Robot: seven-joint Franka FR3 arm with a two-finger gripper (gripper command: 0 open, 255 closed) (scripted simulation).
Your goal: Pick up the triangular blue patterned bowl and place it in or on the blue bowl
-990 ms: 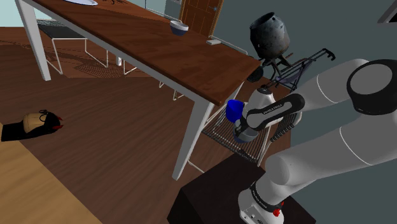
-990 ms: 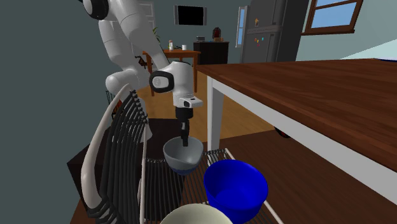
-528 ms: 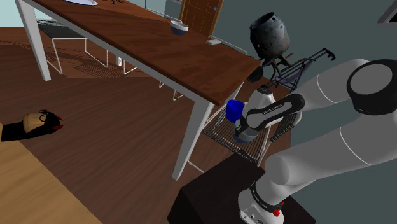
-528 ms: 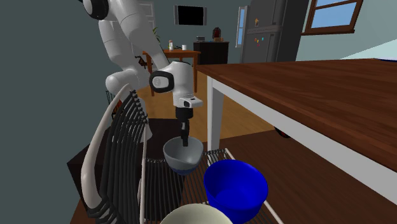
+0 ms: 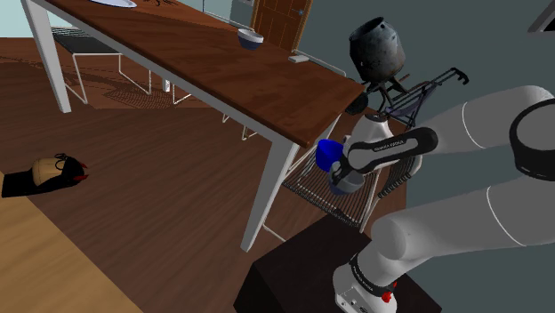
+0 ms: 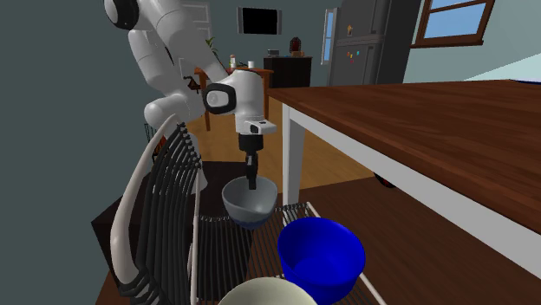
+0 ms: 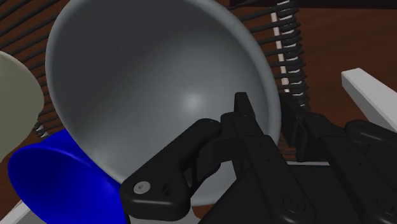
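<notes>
Lifted: grey bowl [image 6: 250, 201] over rack [image 6: 227, 260], just beside blue bowl [image 6: 319, 253].
Rim hold: gripper [image 6: 252, 182] nearly closed on bowl wall, 1 finger inside, 1 outside; bowl prob. stiff, slick, light, so may swivel.

The white arm [image 5: 445, 218] folds at the elbow and reaches down to the grey bowl [image 6: 250, 201], the black gripper [image 6: 253, 182] hanging upright over that bowl, its fingers [image 7: 242, 113] clamped on the rim, one inside, one outside.

Fingers [image 7: 245, 124] apparently clasp rim of grey bowl [image 7: 159, 83].
</notes>
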